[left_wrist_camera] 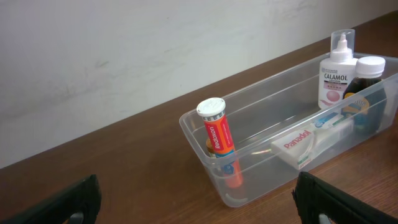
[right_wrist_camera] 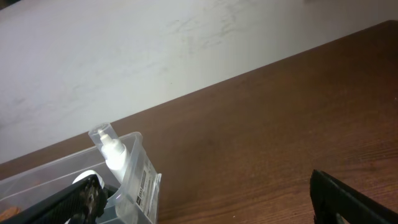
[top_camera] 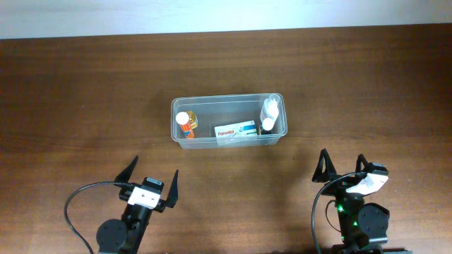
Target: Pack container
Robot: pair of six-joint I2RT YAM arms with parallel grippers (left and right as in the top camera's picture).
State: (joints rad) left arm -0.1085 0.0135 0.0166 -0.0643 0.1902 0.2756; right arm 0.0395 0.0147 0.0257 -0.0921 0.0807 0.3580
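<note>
The overhead camera looks straight down on the table (top_camera: pixel 85 106) from well above. The wall (top_camera: pixel 212 14) runs along the far edge and both arms sit at the near edge, with the container (top_camera: pixel 226 98) in the middle.

The left wrist camera sits low behind the left gripper (top_camera: pixel 154 166). It faces far and to the right, close to the container's left end and looking along its length.

The right wrist camera sits low behind the right gripper (top_camera: pixel 343 156). It faces the far wall and catches only the container's right end at its lower left.

All three views share that end and the white bottle (top_camera: pixel 269 109) standing in it.
</note>
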